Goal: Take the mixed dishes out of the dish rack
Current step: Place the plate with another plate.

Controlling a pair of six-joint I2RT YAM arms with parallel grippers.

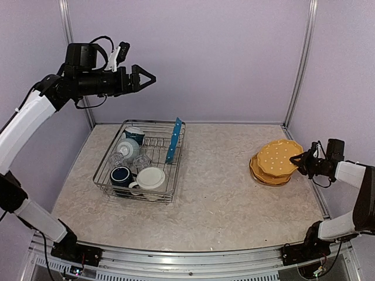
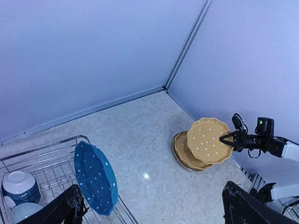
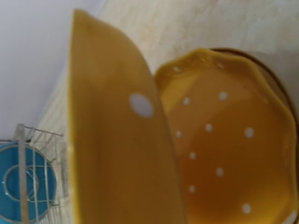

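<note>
The right gripper (image 1: 300, 160) is clenched on the rim of one yellow plate (image 1: 280, 156) and holds it tilted, with the dotted face turned up and away from the fingers. What matters for the coming move is how this plate stands to the stack of yellow plates (image 1: 265, 175). The stack lies flat on the desk (image 1: 222, 199), just below and ahead of the fingertips, and the held plate hangs over it at a slant. In the right wrist view the back of the held plate fills the near side and the top plate of the stack shows beyond it. I cannot tell whether the lower rim of the held plate already touches the stack. In my judgement, the plate has to be brought flat and lowered straight down before the fingers let go. If they let go early, it can slide off toward the desk.

The left gripper (image 1: 147, 78) is released, with its jaws wide apart and nothing between them. It hovers high in the air. The dish rack (image 1: 152, 121) is well below it and a little ahead, and the left arm is clearly the nearer one to it. In the rack a blue plate (image 1: 173, 139) stands upright on its edge at the side toward the right arm. Its long axis runs from the near rim to the far rim. The mugs, bowl and glasses lie beside it in the other half.
</note>
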